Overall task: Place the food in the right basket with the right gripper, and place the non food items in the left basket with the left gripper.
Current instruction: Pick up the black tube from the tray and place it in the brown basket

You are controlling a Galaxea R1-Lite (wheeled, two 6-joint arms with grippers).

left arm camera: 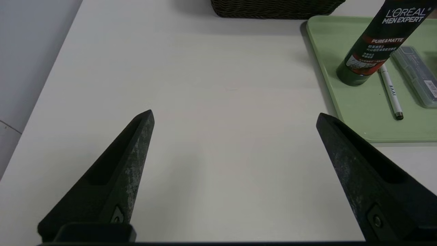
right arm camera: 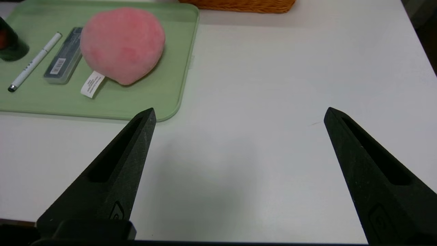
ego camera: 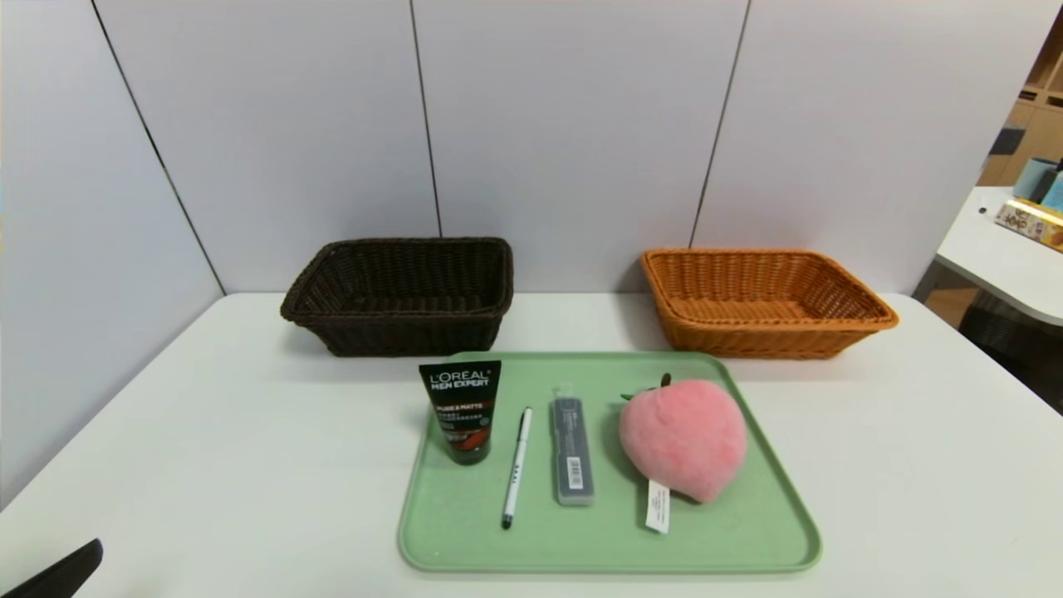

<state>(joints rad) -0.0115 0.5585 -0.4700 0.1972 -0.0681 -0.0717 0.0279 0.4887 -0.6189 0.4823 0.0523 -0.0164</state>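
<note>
A green tray [ego camera: 747, 531] near the table's front holds a pink plush peach [ego camera: 683, 438], an upright dark L'Oréal tube [ego camera: 462, 411], a white pen [ego camera: 516, 477] and a grey flat case [ego camera: 571, 450]. Behind it stand a dark brown left basket [ego camera: 399, 296] and an orange right basket [ego camera: 760, 301], both with nothing inside. My left gripper [left arm camera: 235, 114] hovers open over bare table left of the tray; one finger tip shows at the head view's lower left corner [ego camera: 58, 573]. My right gripper [right arm camera: 240, 111] is open over bare table right of the tray [right arm camera: 164, 95], holding nothing.
Grey wall panels close the back and left of the white table [ego camera: 208, 432]. Another table with boxes [ego camera: 1030, 220] stands off to the right. The table drops away at its right edge.
</note>
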